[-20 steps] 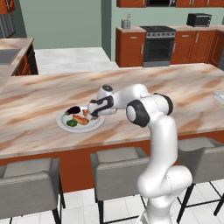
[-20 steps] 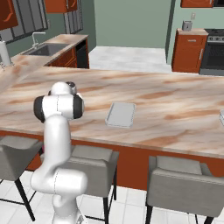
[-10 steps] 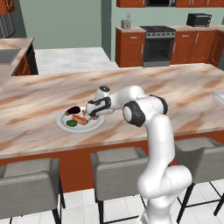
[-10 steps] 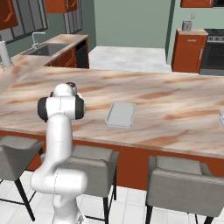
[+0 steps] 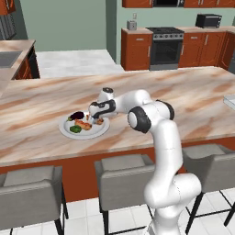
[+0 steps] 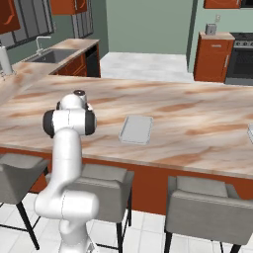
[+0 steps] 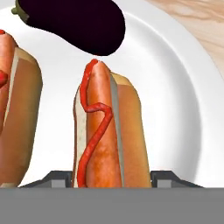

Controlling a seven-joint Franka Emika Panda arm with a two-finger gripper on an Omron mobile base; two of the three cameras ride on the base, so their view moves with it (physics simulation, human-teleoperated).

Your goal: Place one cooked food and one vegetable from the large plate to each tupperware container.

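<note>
Hot dogs sit on the large plate (image 5: 67,134), and one hot dog (image 7: 107,135) lies straight between my two finger tips (image 7: 59,178), which stand on either side of its bun. My gripper (image 5: 97,120) is down over the right part of the plate in the left base view. The tips sit close against the bun's sides, but I cannot tell whether they press it or whether it is lifted.

Counting what lies on the plate: two hot dogs, the one between my tips and a second hot dog (image 7: 17,109) just beside it at the left edge of the hand view, each with a red line of ketchup. One dark purple eggplant (image 7: 74,19) lies beyond the ends of the buns, very near the tip of the middle one. In the left base view I also see one green vegetable (image 5: 75,129) on the near left part of the plate.

Two tupperware containers show: one tupperware container (image 6: 136,129) well apart to my right on the counter (image 6: 197,118), and another tray edge (image 5: 230,101) at the far right of the right base view.

The plate lies near the front edge of the counter, above the grey stools (image 5: 125,176). The marbled surface between plate and nearest tray is bare. White plate to the right of the held bun is bare up to the rim.
</note>
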